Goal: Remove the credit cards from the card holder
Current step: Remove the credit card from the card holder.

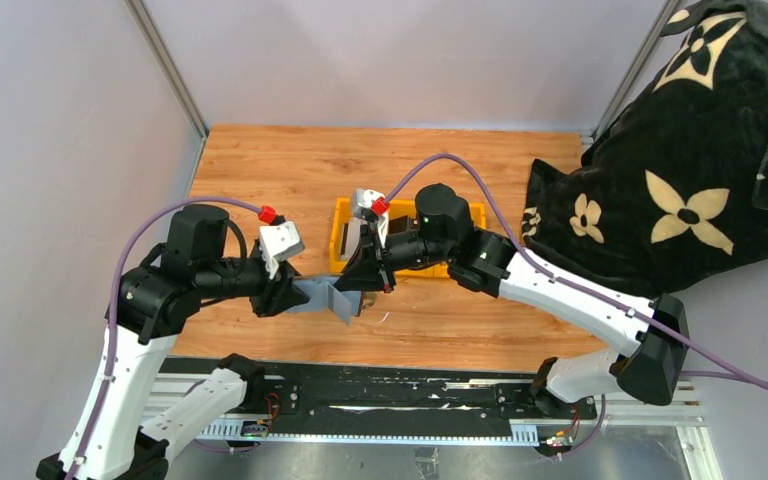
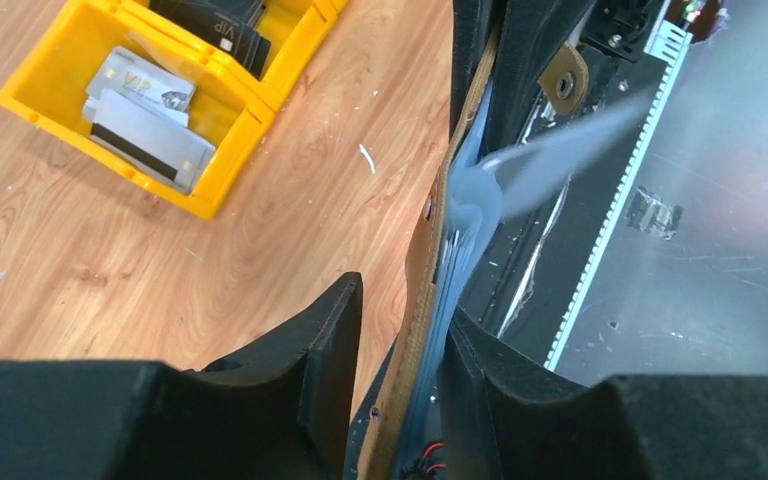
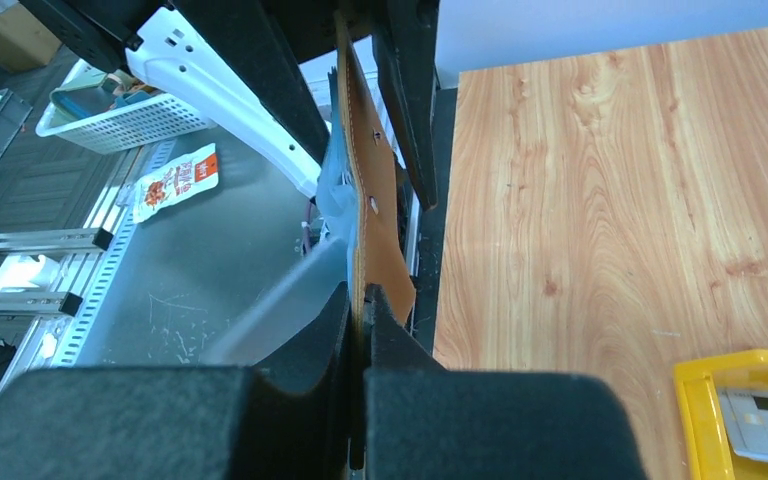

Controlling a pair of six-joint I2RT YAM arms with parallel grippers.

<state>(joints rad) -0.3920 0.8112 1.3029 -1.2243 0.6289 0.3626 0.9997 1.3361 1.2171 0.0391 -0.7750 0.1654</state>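
The card holder (image 1: 322,297), brown outside and silvery-grey inside, hangs in the air between both arms near the table's front edge. My right gripper (image 3: 363,295) is shut on its brown edge (image 3: 375,200). My left gripper (image 2: 405,300) stands open around the opposite end. The wallet (image 2: 430,270) lies against one finger and the other finger (image 2: 330,330) is clear of it. A blurred silvery-grey sheet (image 2: 560,150) sticks out of the wallet; whether it is a card or the inner flap I cannot tell. Silvery credit cards (image 2: 145,115) and black ones (image 2: 215,25) lie in the yellow bin (image 2: 210,195).
The yellow bin (image 1: 343,215) sits mid-table behind the right gripper (image 1: 375,285). A black blanket with tan flowers (image 1: 680,150) covers the right side. A black rail (image 1: 380,400) runs along the near edge below the wallet. Grey walls close the back and left.
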